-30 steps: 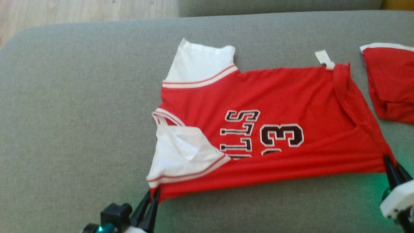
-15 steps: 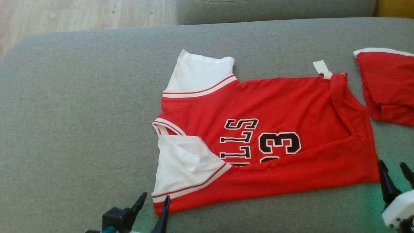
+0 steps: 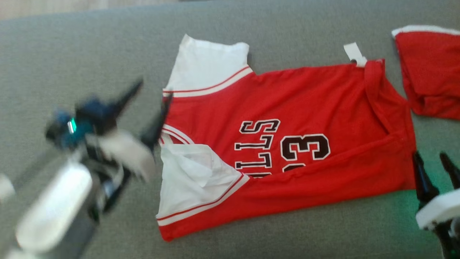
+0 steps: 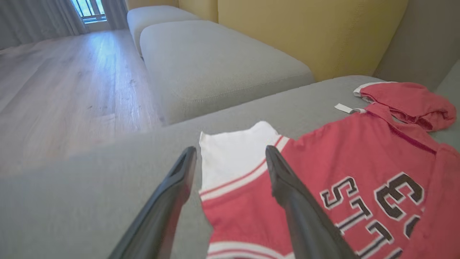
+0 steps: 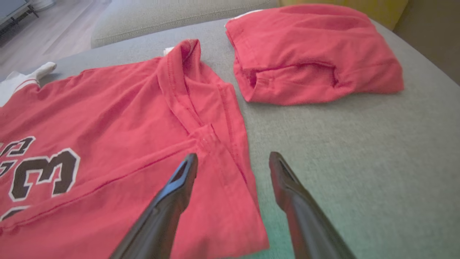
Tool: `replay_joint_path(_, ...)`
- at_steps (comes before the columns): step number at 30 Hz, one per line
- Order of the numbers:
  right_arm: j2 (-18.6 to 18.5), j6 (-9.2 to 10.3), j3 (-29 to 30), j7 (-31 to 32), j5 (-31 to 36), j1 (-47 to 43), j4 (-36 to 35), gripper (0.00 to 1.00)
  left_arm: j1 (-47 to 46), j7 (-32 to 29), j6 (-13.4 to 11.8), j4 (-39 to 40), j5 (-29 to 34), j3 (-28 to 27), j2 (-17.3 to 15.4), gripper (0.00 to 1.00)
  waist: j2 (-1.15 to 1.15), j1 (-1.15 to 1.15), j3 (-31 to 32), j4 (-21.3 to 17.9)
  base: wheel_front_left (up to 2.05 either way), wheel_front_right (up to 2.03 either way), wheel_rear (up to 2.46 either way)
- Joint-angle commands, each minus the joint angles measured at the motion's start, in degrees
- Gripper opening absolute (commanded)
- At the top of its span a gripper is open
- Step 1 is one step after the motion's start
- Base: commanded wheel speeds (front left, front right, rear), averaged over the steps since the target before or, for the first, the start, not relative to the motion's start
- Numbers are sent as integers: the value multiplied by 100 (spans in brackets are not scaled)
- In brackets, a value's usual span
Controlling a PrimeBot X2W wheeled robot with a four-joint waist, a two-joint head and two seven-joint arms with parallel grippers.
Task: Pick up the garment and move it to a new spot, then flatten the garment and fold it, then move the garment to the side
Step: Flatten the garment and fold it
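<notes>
The garment [image 3: 287,118] is a red jersey with white sleeves and black lettering. It lies spread on the grey sofa cushion [image 3: 72,54], and its near long edge is folded over part of the lettering. My left gripper [image 3: 151,97] is open and blurred at the jersey's left end. In the left wrist view its fingers [image 4: 230,151] straddle the far white sleeve [image 4: 233,154] of the garment [image 4: 359,162] without holding it. My right gripper [image 3: 431,160] stands open just off the jersey's near right corner. In the right wrist view it [image 5: 233,156] hovers over the edge of the garment [image 5: 107,118].
A second red garment [image 3: 431,72] lies bunched at the far right of the cushion, close to the jersey's hem [image 5: 312,54]. A white tag [image 3: 354,54] sticks out at the jersey's far right corner. Another grey cushion [image 4: 215,61], yellow backrests and wooden floor lie beyond.
Both grippers have let go of the jersey's near edge and opened. The left arm has swung up to the far white sleeve. The head camera has shifted.
</notes>
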State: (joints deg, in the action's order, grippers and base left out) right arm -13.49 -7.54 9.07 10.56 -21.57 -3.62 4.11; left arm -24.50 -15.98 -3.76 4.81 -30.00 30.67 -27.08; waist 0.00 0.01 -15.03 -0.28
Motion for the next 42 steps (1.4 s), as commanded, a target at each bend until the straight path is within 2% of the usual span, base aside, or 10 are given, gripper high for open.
replay_joint_path(1, -167, 5, -139, -43, 50, 255, -243, 100, -569, -206, 188, -41, -139, -332, -237, 100, 0, -1, -323, -190, 0, 0, 0)
replay_joint_path(5, -208, 5, -249, -83, 24, 539, -291, 100, -1744, -1081, 704, -731, -475, -295, -305, 100, 0, -1, -671, -399, 0, 0, 0)
replay_joint_path(11, -216, 5, -363, -146, 7, 809, -274, 100, -2861, -1912, 942, -1626, -749, -205, -288, 100, 0, -1, -1004, -659, 0, 0, 0)
replay_joint_path(18, -171, 5, -466, -254, -22, 1017, -185, 100, -3683, -2325, 1061, -2735, -933, -55, -214, 100, 0, -1, -1288, -1030, 0, 0, 0)
replay_joint_path(23, -136, 5, -488, -357, -62, 1066, -97, 100, -3880, -2465, 1092, -3245, -934, 91, -310, 100, 0, -1, -1410, -1239, 0, 0, 0)
replay_joint_path(36, -48, 5, -518, -522, -90, 1138, 90, 100, -4039, -2269, 1114, -3703, -845, 287, -604, 100, 0, -1, -1608, -1420, 0, 0, 0)
replay_joint_path(37, -51, 5, -515, -527, -91, 1142, 101, 100, -4045, -2250, 1115, -3728, -835, 308, -604, 97, 0, -1, -1614, -1419, 0, 0, 0)
replay_joint_path(39, -63, 5, -509, -530, -99, 1161, 126, 100, -4052, -2237, 1117, -3763, -841, 352, -595, 40, 0, -1, -1626, -1413, 0, 0, 0)
replay_joint_path(40, -88, 5, -521, -527, -86, 1177, 133, 100, -4055, -2231, 1118, -3767, -856, 373, -583, 4, 0, -1, -1633, -1405, 0, 0, 0)
replay_joint_path(42, -139, 5, -543, -515, -81, 1228, 125, 100, -4070, -2176, 1120, -3743, -913, 401, -541, 0, 0, -1, -1645, -1368, 0, 0, 0)
